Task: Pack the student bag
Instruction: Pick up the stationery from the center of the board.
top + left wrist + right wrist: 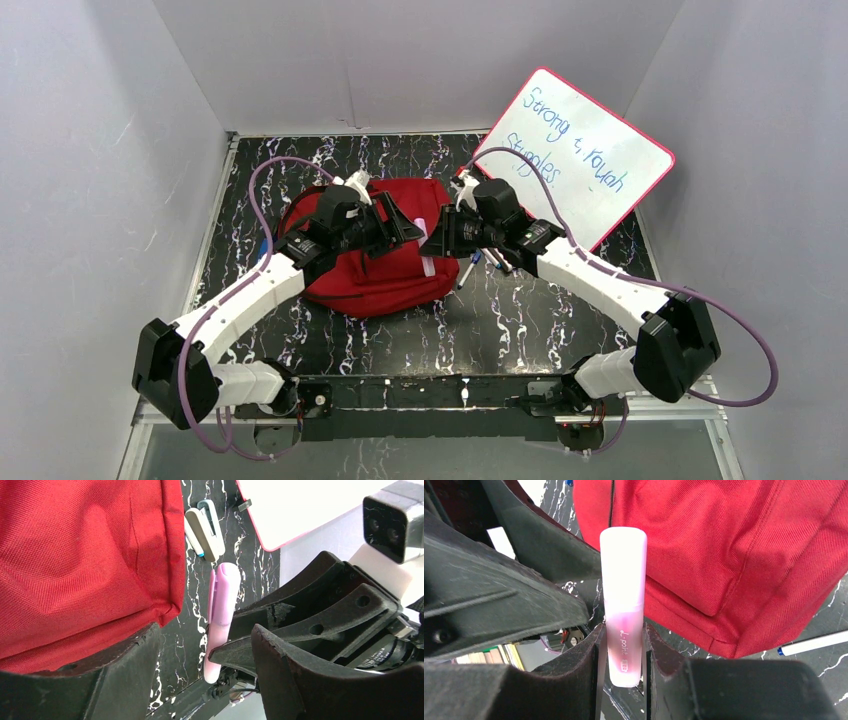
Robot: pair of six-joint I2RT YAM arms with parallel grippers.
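One student bag [385, 280] lies in the middle of the counter [560, 330], a bit closer to the far edge. It is red and soft, and it lies flat. I can see a dark zipper on it, but I cannot see an open mouth from here. Two grippers meet at the side of the bag that faces the right edge of the counter. The right gripper [432, 245] is just beside the bag and squeezes one pink tube [623, 580] by its bottom end. The tube is long and thin. It lies crosswise to the fingers, and its free end is in front of the red cloth. From this gripper the bag lies toward the left edge of the counter, so I think the tube must go that way to get inside. The left gripper [202, 635] is over the same side of the bag, wide open, with nothing in it. I think it is the one to take the tube from the right gripper. One white and blue-green stapler [205, 527] lies on the counter beside the bag. A few pens [468, 272] lie there too, too small to count well. One whiteboard [590, 150] with a pink rim leans at the far right corner.
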